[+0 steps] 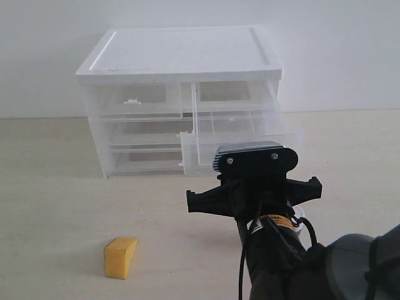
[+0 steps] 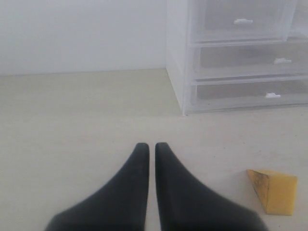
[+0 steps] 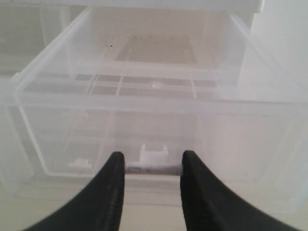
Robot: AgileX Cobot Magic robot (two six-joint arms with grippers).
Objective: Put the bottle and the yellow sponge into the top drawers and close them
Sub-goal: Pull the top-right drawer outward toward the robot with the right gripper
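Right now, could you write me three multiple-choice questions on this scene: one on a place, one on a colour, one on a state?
1. Where is the yellow sponge? A in a drawer; B on the table; C in a gripper.
2. What colour is the cabinet top? A white; B black; C red.
3. How is the top right drawer? A pulled out; B shut; C removed.

Answers:
1. B: it lies alone on the table, in front of the cabinet.
2. A: it is plain white.
3. A: it juts out, held by the right gripper.
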